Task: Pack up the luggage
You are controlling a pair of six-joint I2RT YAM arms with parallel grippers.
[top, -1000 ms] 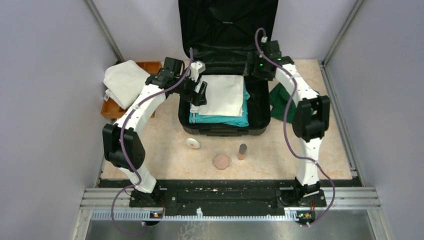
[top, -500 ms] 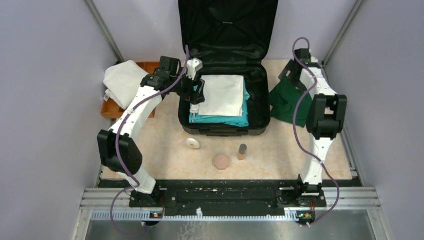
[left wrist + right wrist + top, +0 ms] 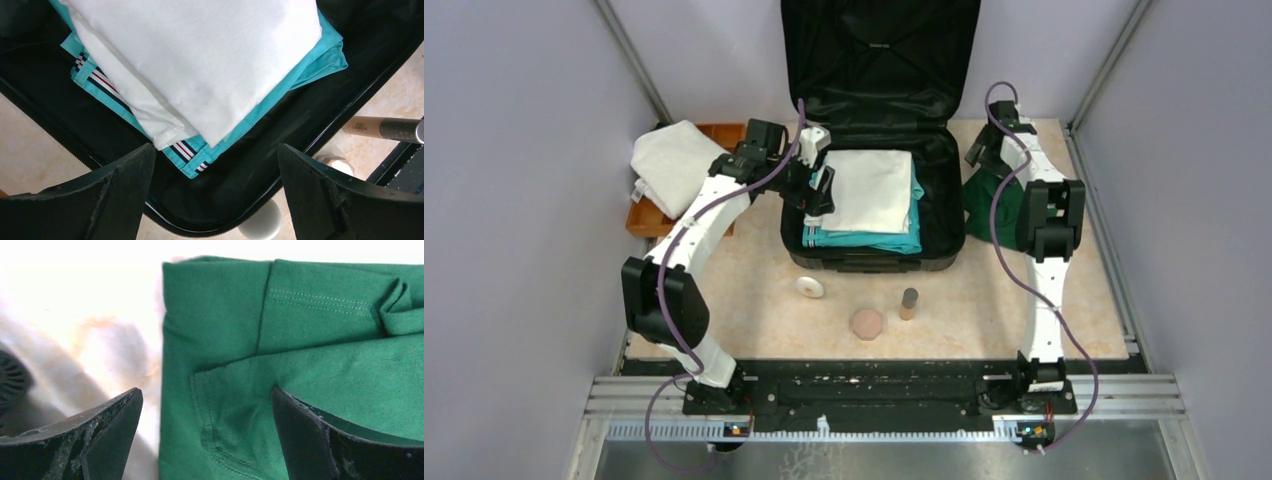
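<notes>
Luggage: large black hard-shell suitcase [image 3: 874, 262], open at far centre of table [image 3: 984, 300].
Right gripper [image 3: 207, 410]: jaws spread over folded dark-green garment [image 3: 300, 340] just beside the suitcase.
Left gripper [image 3: 215, 170]: spread above packed white cloth [image 3: 200, 60].
Risk: a single-layer pinch could unfold the garment.

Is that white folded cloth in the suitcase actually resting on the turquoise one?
Touching. The left wrist view shows the white folded cloth lying directly on the turquoise garment, whose edges stick out beneath it.
</notes>
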